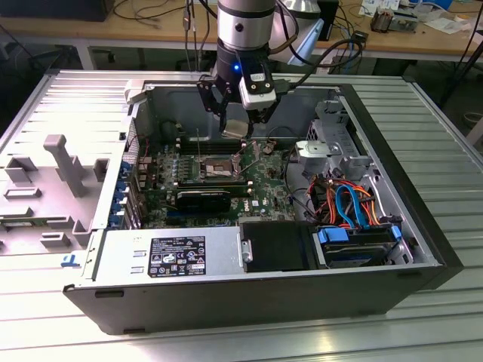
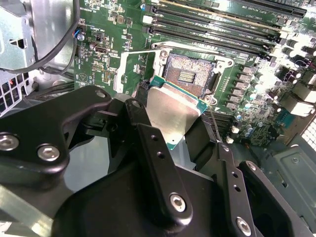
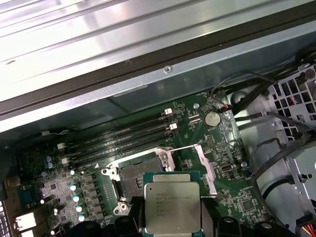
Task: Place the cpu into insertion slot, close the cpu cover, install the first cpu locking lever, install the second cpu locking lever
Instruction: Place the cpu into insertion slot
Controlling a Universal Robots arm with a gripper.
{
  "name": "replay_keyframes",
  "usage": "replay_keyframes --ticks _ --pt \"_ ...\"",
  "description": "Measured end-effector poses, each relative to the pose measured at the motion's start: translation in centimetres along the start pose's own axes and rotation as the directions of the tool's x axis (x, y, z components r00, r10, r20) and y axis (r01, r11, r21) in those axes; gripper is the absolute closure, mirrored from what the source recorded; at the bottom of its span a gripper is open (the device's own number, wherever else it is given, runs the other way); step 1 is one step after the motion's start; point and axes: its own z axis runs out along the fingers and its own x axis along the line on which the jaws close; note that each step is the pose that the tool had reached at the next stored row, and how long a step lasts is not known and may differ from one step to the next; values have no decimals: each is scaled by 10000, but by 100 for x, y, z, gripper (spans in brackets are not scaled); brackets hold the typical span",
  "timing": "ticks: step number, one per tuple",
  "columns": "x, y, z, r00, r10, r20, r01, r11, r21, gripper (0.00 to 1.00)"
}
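Chip gripped by its edges: black end effector [image 1: 235,127] clenched on flat square silver-grey cpu [image 3: 172,207] — probably light, stiff, fragile underneath — near dark square insertion slot [image 3: 133,175].

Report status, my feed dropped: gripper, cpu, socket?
Gripper shut on cpu, held above the motherboard. Insertion slot empty, cpu cover open. Nothing blocking the slot.

Table [image 1: 441,132]: ribbed silver metal top.
Computer case [image 1: 226,302]: black, lying open on its side, mid-table.
Grey panel [image 1: 45,188]: flat on the table, against the case at the exterior view's left.
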Motion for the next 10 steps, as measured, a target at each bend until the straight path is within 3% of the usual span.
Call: replay_keyframes --ticks 3,5,10 --pt "0 0 1 10000 11 0 -11 10000 0 45" --pt "-1 -4 80 9995 326 14 -326 9995 -4 45" --pt "-1 -4 90 9994 337 15 -337 9994 -4 45"
